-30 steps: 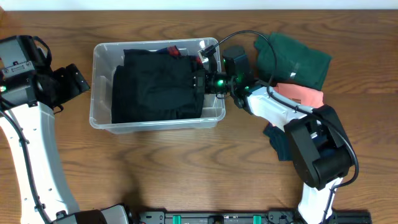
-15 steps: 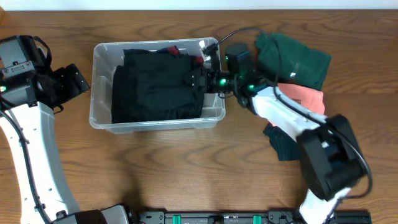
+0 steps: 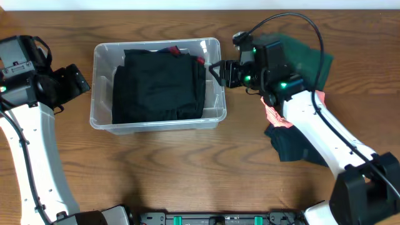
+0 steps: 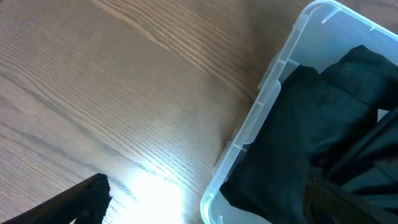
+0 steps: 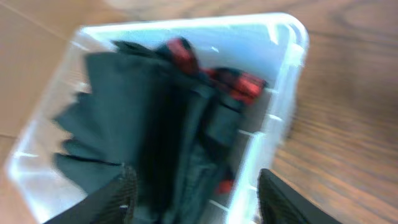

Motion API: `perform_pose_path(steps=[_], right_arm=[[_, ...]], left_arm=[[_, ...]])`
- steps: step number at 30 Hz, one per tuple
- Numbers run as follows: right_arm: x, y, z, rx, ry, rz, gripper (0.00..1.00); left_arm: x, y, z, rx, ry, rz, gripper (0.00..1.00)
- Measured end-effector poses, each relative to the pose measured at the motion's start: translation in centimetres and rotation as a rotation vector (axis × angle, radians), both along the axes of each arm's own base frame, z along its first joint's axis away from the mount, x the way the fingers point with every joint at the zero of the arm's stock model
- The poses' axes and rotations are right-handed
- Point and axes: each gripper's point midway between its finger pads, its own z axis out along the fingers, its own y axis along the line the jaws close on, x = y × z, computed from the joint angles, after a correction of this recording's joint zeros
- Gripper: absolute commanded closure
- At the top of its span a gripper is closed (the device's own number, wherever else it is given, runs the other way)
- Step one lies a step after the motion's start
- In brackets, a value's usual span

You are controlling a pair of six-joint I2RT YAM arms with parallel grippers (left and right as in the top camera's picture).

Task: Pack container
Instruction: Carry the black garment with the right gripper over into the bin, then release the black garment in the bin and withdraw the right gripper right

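The container [image 3: 101,94] is sitting on the wooden table [image 3: 175,169], left of centre and toward the far side. A folded black garment [image 3: 159,84] is lying flat inside it and taking up most of the floor. Along the far edge a red-and-black cloth [image 3: 177,50] is peeking out from under the black one. It shows up better in the right wrist view [image 5: 239,84], though that shot is pretty blurry. The right gripper [image 3: 216,74] is hovering just at the container's right wall with its fingers pointing left toward it. I honestly can't tell whether it's touching the rim. From its own camera, the right gripper [image 5: 196,174] is spread wide with nothing between the fingers, just the container rim [image 5: 292,43] and the black garment [image 5: 118,118] below. The left gripper [image 3: 80,80] is hanging just off the container's left side, apart from it. In the left wrist view it [image 4: 205,186] is also gaping wide and carrying nothing, looking down at the rim [image 4: 249,130], the black garment [image 4: 323,118] and bare wood. To the right of the container, three more clothes are lying on the table. A green garment [image 3: 309,59] is sitting at the far right, partly hidden by the right arm. A pink piece [image 3: 274,115] is poking out from under that arm, and a dark teal piece [image 3: 287,147] is lying nearer, touching the pink one.
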Motion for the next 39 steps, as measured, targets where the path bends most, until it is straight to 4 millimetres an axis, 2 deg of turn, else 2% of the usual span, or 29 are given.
perform_pose_path(steps=[2,8,11,13,14,19,24,27,33,36,39], right_arm=[[0.3,-0.3,-1.3,-0.037,0.009,-0.003,0.57],[0.8,-0.7,-5.1,-0.106,0.062,-0.018,0.58],[0.9,-1.0,-6.4,-0.131,0.086,-0.024,0.64],[0.8,-0.9,-6.6,-0.132,0.089,-0.016,0.77],[0.7,-0.7,-6.6,-0.130,0.092,-0.010,0.79],[0.3,-1.0,-6.7,-0.161,0.116,-0.024,0.81],[-0.6,-2.6,-6.8,-0.223,0.153,-0.065,0.83],[-1.4,-3.9,-6.9,-0.255,0.194,-0.096,0.87],[-2.2,-7.1,-7.5,-0.329,0.274,-0.189,0.83],[-2.1,-8.7,-8.5,-0.372,0.290,-0.234,0.66],[-1.8,-9.3,-8.4,-0.376,0.279,-0.228,0.58]], left_arm=[[0.0,0.0,0.0,0.000,0.000,0.000,0.02],[0.0,0.0,0.0,0.000,0.000,0.000,0.02],[0.0,0.0,0.0,0.000,0.000,0.000,0.02],[0.0,0.0,0.0,0.000,0.000,0.000,0.02],[0.0,0.0,0.0,0.000,0.000,0.000,0.02],[0.0,0.0,0.0,0.000,0.000,0.000,0.02],[0.0,0.0,0.0,0.000,0.000,0.000,0.02],[0.0,0.0,0.0,0.000,0.000,0.000,0.02],[0.0,0.0,0.0,0.000,0.000,0.000,0.02],[0.0,0.0,0.0,0.000,0.000,0.000,0.02],[0.0,0.0,0.0,0.000,0.000,0.000,0.02]])
